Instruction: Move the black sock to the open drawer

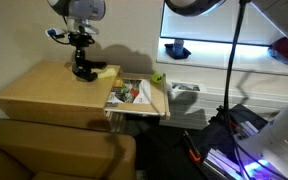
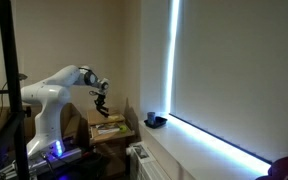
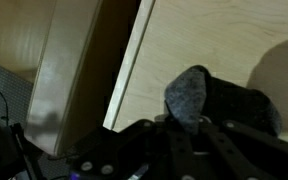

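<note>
The black sock (image 1: 85,72) is held above the light wooden tabletop (image 1: 39,90), near its edge beside the open drawer (image 1: 160,106). My gripper (image 1: 81,58) stands right over the sock and holds it. In the wrist view a grey-black fold of the sock (image 3: 189,95) sticks up between my dark fingers (image 3: 189,135), which are closed on it. The rest of the sock (image 3: 246,108) hangs above the wood. In an exterior view the gripper (image 2: 102,100) hangs over the table with the dark sock (image 2: 105,113) under it.
The drawer holds several mixed items (image 1: 132,93). A yellow object (image 1: 107,72) lies on the tabletop next to the sock, and a green object (image 1: 158,78) sits in the drawer. A brown couch (image 1: 54,150) is in front, and cables and a stand (image 1: 229,120) are off to the side.
</note>
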`<state>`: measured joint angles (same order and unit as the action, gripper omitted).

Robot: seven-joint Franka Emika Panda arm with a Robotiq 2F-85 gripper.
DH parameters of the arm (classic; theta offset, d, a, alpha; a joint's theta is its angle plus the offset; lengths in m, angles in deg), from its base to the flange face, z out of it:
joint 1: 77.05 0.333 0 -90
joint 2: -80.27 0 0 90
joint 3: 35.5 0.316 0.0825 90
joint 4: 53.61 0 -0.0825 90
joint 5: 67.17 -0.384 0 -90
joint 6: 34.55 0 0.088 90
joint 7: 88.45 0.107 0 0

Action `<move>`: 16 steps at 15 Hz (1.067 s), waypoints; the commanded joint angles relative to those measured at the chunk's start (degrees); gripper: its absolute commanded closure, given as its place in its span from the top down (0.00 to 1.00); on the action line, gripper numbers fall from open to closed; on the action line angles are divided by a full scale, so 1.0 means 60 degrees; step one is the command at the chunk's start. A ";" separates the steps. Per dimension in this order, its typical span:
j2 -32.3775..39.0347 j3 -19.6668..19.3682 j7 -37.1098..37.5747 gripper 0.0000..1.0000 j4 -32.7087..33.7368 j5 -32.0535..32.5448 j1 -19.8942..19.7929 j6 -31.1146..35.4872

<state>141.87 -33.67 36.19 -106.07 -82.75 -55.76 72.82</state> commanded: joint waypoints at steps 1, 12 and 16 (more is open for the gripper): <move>-0.0066 0.0283 -0.0106 0.01 0.0462 -0.0422 -0.0319 -0.0366; -0.0050 -0.0266 0.0322 0.01 0.1265 0.0672 0.0352 -0.0562; -0.0088 -0.0350 0.0233 0.06 0.1248 0.0861 0.0336 -0.0282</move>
<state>141.33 -35.80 37.59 -98.57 -77.57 -53.73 71.13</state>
